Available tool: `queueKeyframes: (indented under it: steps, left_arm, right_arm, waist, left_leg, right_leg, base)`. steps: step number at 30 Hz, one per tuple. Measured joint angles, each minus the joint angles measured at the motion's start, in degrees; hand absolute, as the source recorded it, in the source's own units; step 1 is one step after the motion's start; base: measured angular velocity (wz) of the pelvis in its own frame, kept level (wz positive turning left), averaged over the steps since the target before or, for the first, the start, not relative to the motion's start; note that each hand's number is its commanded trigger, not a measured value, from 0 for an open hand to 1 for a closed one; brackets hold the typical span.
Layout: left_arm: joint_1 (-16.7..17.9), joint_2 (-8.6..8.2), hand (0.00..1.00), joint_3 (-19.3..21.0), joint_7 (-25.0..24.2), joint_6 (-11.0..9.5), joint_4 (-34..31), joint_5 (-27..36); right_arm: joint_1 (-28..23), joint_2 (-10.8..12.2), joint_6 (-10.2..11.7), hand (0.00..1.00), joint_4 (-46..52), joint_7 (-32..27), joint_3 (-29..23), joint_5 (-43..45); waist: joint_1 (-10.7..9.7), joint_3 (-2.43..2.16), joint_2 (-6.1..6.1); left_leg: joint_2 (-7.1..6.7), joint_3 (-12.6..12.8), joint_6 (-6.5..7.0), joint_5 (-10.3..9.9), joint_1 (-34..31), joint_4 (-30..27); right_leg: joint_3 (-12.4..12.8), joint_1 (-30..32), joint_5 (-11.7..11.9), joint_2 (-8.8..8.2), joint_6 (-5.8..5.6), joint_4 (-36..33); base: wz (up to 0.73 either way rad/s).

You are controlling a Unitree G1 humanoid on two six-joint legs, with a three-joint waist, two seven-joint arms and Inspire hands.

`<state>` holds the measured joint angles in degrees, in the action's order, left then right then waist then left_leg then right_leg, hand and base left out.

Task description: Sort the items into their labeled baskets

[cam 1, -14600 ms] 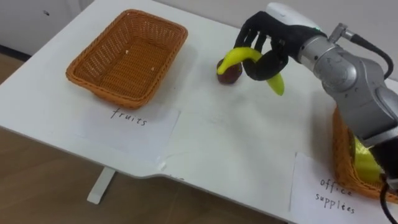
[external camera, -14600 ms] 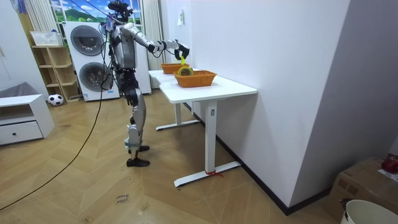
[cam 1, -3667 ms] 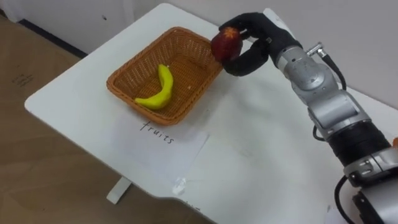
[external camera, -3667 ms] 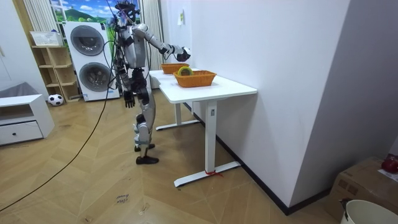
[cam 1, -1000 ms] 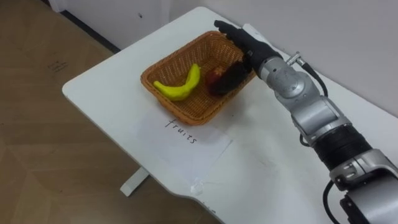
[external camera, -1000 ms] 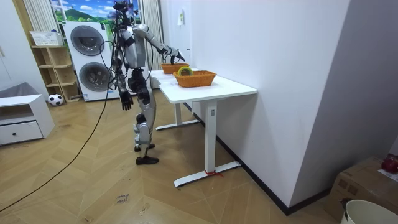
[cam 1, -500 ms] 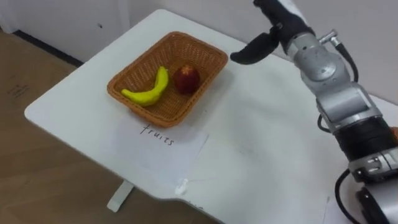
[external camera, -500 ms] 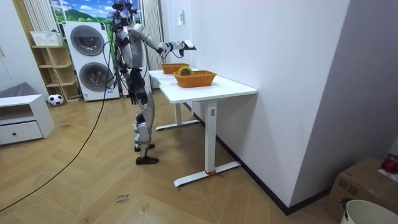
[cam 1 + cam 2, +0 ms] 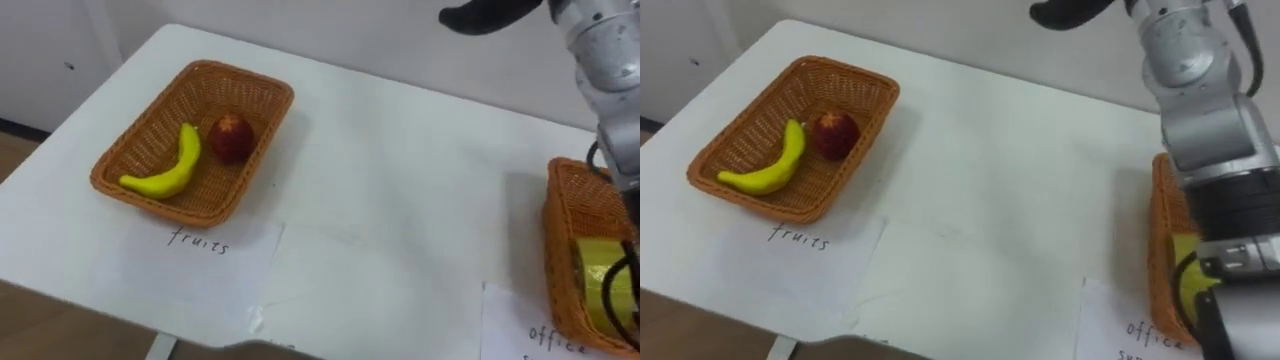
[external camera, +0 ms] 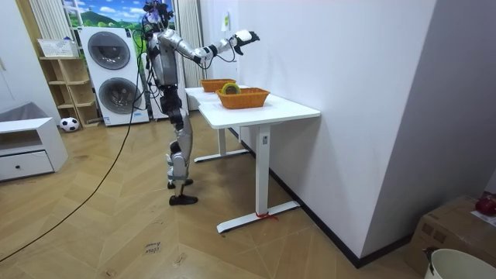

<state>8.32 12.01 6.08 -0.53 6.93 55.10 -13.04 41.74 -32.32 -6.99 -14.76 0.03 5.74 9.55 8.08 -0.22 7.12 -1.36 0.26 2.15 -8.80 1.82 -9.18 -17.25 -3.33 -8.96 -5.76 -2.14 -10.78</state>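
Two fruits, banana (image 9: 165, 170) and apple (image 9: 231, 137), lie in fruits basket (image 9: 280, 100), well left of right hand (image 9: 490, 15), up high, fingers relaxed, empty; office basket (image 9: 560, 190) sits nearer, below it.

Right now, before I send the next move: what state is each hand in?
Left hand: down at the robot's side, cannot be told.
Right hand: open, holding nothing, up high.

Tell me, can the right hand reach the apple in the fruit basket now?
Probably yes. The open right hand hangs above the table, and nothing lies between it and the apple, uncovered beside the banana in the basket.
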Motion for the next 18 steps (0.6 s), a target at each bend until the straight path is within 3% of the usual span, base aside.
queueKeyframes:
  steps: [4,7,10,18]
  left_arm:
    - [1.6,0.41,0.00,0.0,0.3,-0.3,0.0,0.0]
    - [1.9,0.62,0.00,0.0,0.6,-0.5,0.0,0.0]
    - [2.6,0.89,0.00,0.7,1.6,-1.1,0.0,0.0]
    - [3.2,1.07,0.00,0.8,4.8,-1.4,0.0,-0.1]
  right_arm:
    - [0.0,-1.7,0.0,0.00,0.0,-1.2,-1.6,-0.4]
    - [0.0,-2.7,0.0,0.00,0.1,-1.3,-2.2,-0.5]
    - [-0.8,-5.1,0.5,0.00,0.1,-1.3,-4.7,-3.1]
    - [-8.2,-5.3,1.3,0.00,0.2,-4.8,-13.2,-15.9]
  waist:
    - [-3.2,-0.06,0.12]
    - [-4.3,-0.12,0.32]
    - [-5.6,-0.20,0.73]
    - [-9.4,-0.22,1.49]
  left_leg:
    - [0.45,1.1,0.00,-0.3,1.1,0.6]
    - [0.89,1.5,-0.12,-0.5,1.3,0.6]
    - [1.64,3.0,-0.43,-0.7,1.6,0.6]
    - [2.81,5.3,-1.18,-1.3,2.0,0.6]
  right_leg:
    - [0.0,-0.6,0.0,0.29,0.07,0.1]
    - [0.4,-0.5,0.2,0.78,0.30,0.1]
    - [1.4,-0.1,0.4,1.50,0.64,0.1]
    - [3.6,0.4,0.6,2.67,1.05,0.2]
  base:
    - [-0.12]
    - [-0.11]
    - [-0.20]
    - [-0.16]
